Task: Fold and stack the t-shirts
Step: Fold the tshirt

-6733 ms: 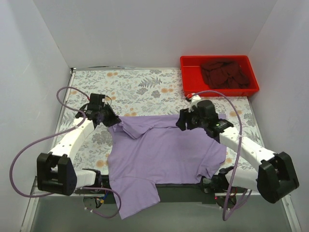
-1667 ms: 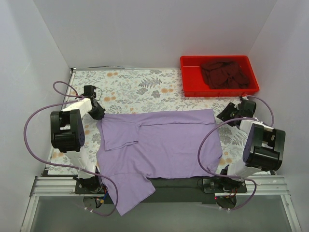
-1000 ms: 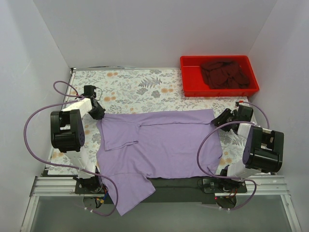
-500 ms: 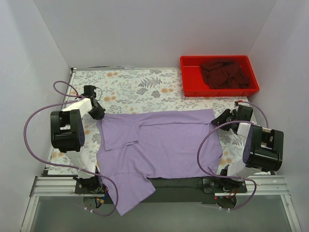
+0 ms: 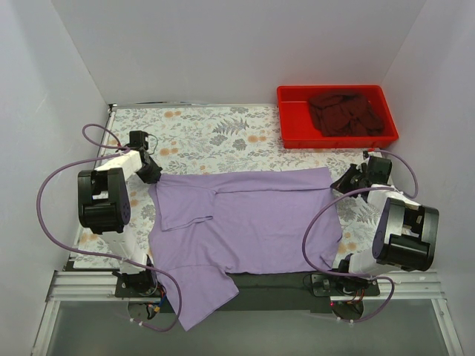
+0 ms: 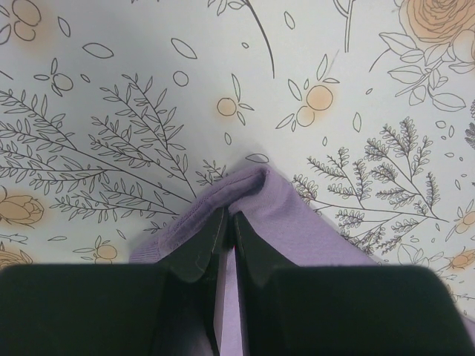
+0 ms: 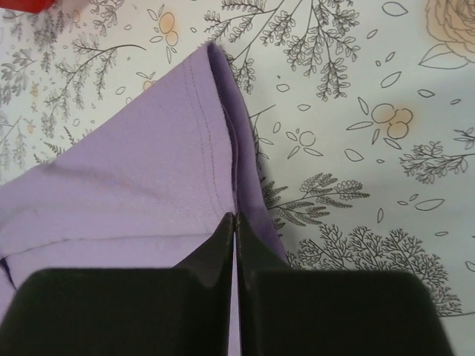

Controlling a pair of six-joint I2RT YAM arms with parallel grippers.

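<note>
The lavender t-shirt (image 5: 252, 219) lies spread over the middle of the worktop (image 5: 223, 137). Its far edge runs from the left side to the right side, and one part hangs over the near edge. The maroon t-shirt (image 5: 345, 111) is crumpled in the red tray (image 5: 338, 141) at the far right corner, well apart from the first one.

My left hand (image 5: 151, 172) is at the far left corner of the lavender cloth. In the left wrist view its fingers (image 6: 199, 248) are pressed together with a small ridge of the cloth pinched between them. My right hand (image 5: 346, 179) is at the far right corner of the shirt. Its fingers are also pressed together, and the hem seems caught between the tips, because a fold of cloth rises toward them.

I judge this cloth to be light, thin and very soft. It will not keep any shape and it drags easily over the worktop, so one pull can wrinkle the rest. I think the best places to hold are the corners and the stitched hem, where the cloth is doubled and slips less. The hanging part may pull the shirt toward the near edge.
</note>
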